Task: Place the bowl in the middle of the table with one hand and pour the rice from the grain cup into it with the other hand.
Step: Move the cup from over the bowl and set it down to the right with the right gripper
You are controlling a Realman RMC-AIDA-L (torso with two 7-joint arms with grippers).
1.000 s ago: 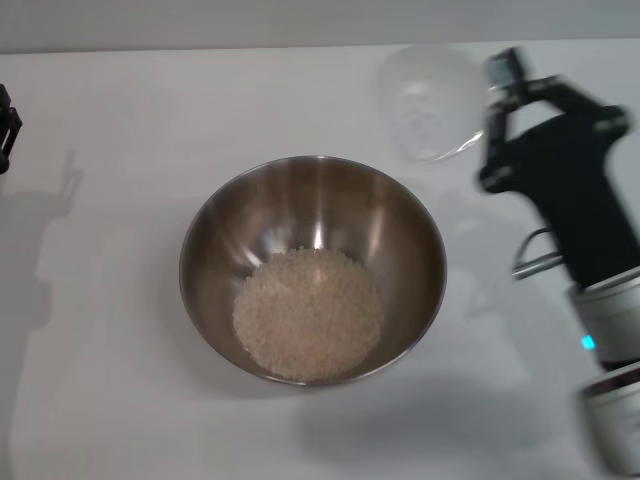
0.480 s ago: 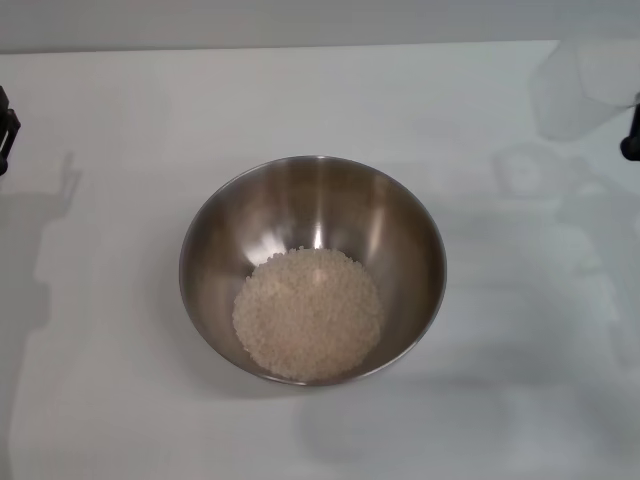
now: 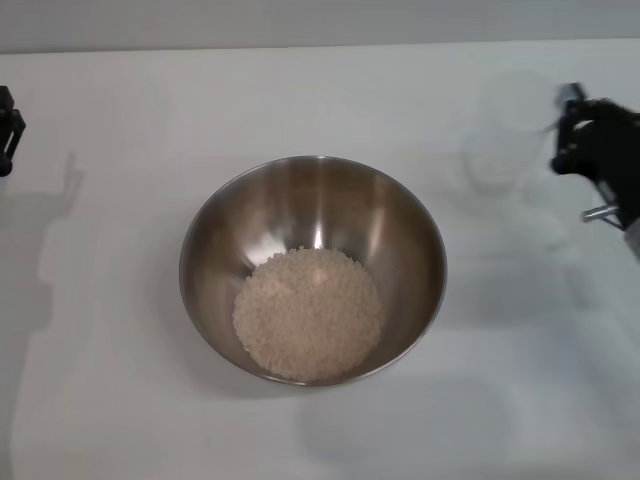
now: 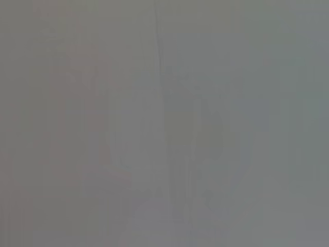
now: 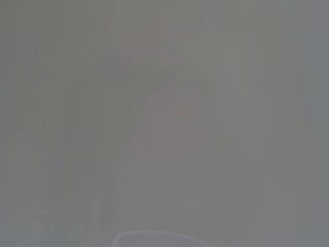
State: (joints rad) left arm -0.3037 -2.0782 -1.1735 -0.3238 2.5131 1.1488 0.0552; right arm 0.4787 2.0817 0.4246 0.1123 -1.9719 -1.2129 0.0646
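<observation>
Rice is heaped in the steel bowl mid-table. A faint grain cup is seen beside the right gripper; the left gripper is cut off. Neither grip can be told.

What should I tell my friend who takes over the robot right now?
Left pincer: parked at the table's left edge, holding nothing visible.
Right pincer: at the far right, beside the grain cup; whether it grips the cup is unclear.
Bowl: mid-table, with the rice piled inside.
Cup: far right of the bowl, looks empty.
Done: bowl placed, rice poured.
Left: confirm the cup is set down and released.
</observation>
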